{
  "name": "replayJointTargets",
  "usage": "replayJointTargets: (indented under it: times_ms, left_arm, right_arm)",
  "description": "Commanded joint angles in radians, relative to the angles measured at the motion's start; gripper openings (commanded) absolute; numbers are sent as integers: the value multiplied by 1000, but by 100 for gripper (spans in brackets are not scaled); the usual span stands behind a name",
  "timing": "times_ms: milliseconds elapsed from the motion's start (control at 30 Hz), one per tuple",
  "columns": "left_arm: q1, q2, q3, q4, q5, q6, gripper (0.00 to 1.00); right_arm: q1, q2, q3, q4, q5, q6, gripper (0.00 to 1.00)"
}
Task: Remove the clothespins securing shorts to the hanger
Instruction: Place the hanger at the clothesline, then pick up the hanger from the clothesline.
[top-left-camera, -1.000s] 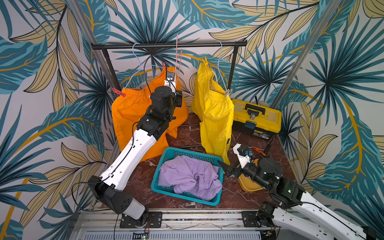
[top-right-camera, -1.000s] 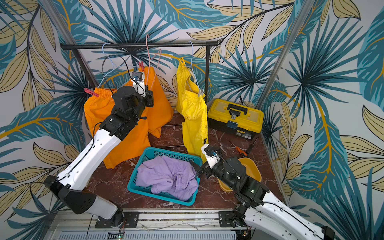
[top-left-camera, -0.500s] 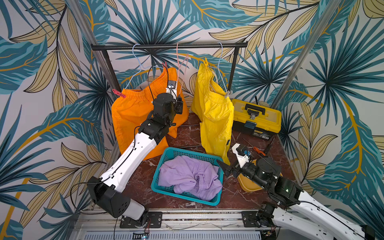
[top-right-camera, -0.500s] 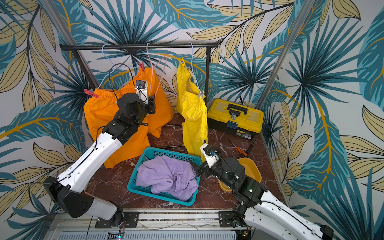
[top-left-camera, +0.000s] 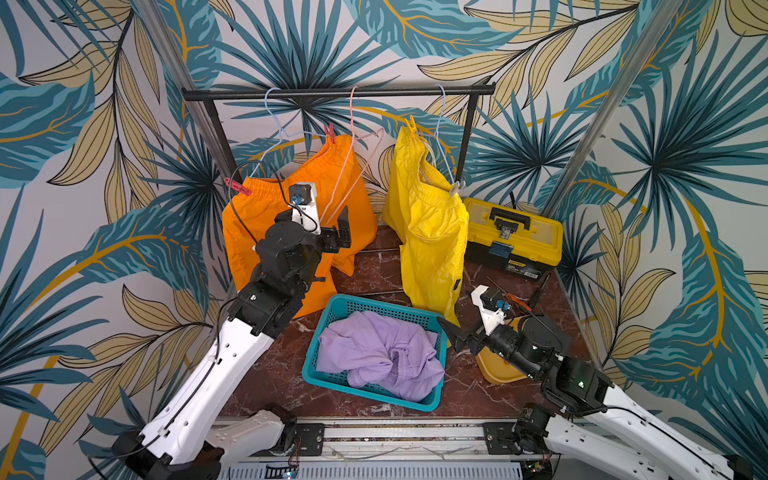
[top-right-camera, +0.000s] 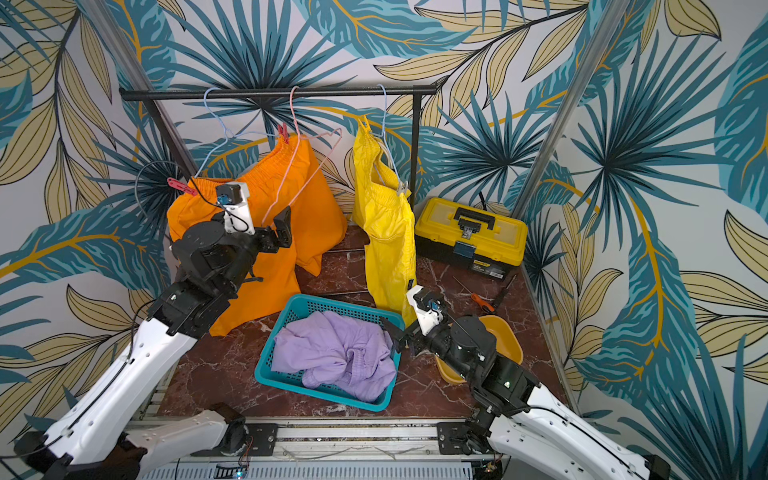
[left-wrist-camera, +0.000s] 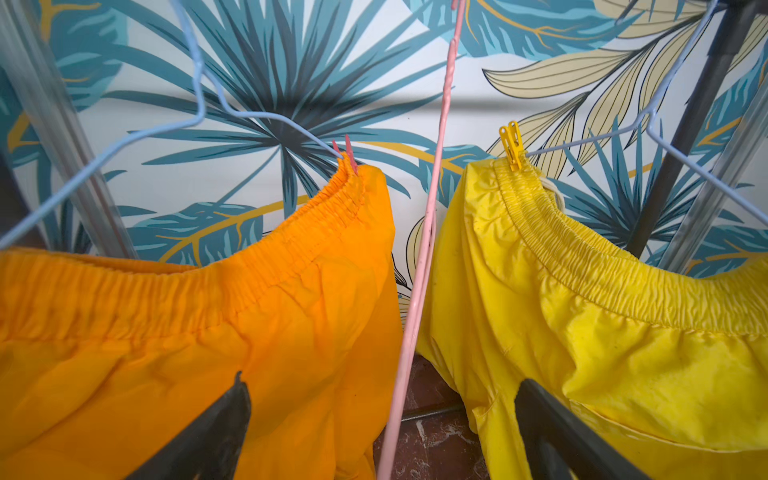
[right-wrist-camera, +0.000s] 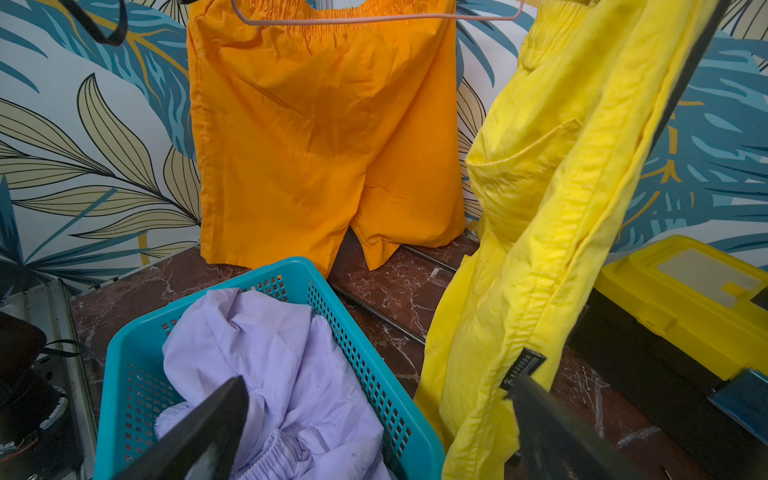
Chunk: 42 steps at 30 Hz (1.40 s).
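Clothespins (top-left-camera: 329, 129) clipped on two pairs: two red on orange shorts (top-left-camera: 249, 232), yellow and grey on yellow shorts (top-left-camera: 428, 232). Lilac shorts (top-left-camera: 374, 353) lie freed in basket (top-left-camera: 332, 303); pink hanger (top-left-camera: 353, 137) is bare. Left gripper (left-wrist-camera: 381, 377) is apart and empty, facing the hung pairs. Right gripper (right-wrist-camera: 378, 378) is apart and empty beside basket.

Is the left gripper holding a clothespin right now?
No, the left gripper stands open with nothing between its jaws in the left wrist view.

Bright, even, diffuse light leaves only soft shadows on the wall (top-left-camera: 104, 124) and a faint sheen on the bench (top-left-camera: 376, 266), both top views sharp, the wrist views bowed and slightly soft toward their edges.
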<state>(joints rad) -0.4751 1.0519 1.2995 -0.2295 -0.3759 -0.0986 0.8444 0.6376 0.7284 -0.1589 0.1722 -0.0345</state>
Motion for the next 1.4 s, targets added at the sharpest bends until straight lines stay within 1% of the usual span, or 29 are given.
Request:
replayJointTargets:
  times_ms: [0,67,167,267,367,433,467,533,667,700,733,833,900,967,1067,1200,1267,1300,1367]
  left_arm:
    - [0,-103,-77,6,-71,-29,100]
    - [1,-160,-117,4,-107,-25,100]
    - [1,-234,-139,-54,-157,-38,100]
    - [0,-294,-133,-155,-199,-80,100]
    - [-1,-339,-111,-232,-195,-122,99]
    - [-1,-359,-96,-259,-156,-148,100]
    - [-1,-360,-79,-271,-111,-173,100]
    - [-1,-337,-39,-275,26,-225,100]
    - [-3,-185,84,-272,348,-353,100]
    - [-10,-136,125,-272,394,-371,99]
    - [-25,-90,164,-272,411,-374,100]
    - [-100,43,291,-261,354,-333,100]
    - [-130,131,364,-221,341,-318,100]
    - [-138,202,407,-162,348,-325,100]
    - [-157,309,464,-88,325,-323,99]
    - [-182,465,576,4,325,-326,99]
    - [-193,543,647,24,325,-322,100]
    - [-197,581,684,27,296,-321,100]
    - [-198,669,772,31,288,-315,100]
  right_arm:
    - [2,-10,19,-6,14,29,100]
    - [2,-16,24,-11,15,34,99]
    - [2,-27,31,-20,29,35,99]
    - [2,-35,36,-27,59,37,99]
    - [3,-41,37,-28,91,43,99]
    - [3,-44,38,-37,122,47,99]
    - [2,-47,38,-42,136,51,100]
    - [2,-54,34,-49,172,59,99]
    - [2,-81,12,-50,235,75,100]
    - [2,-91,5,-49,242,79,99]
    - [2,-98,0,-50,245,82,99]
    - [3,-117,-19,-50,240,93,99]
    - [2,-124,-30,-50,238,97,99]
    - [2,-129,-39,-43,239,99,100]
    - [2,-131,-51,-26,236,99,99]
    - [2,-123,-63,-9,227,97,99]
    - [2,-118,-72,-4,229,96,100]
    - [2,-116,-76,-2,229,96,99]
    - [2,-113,-87,7,225,101,99]
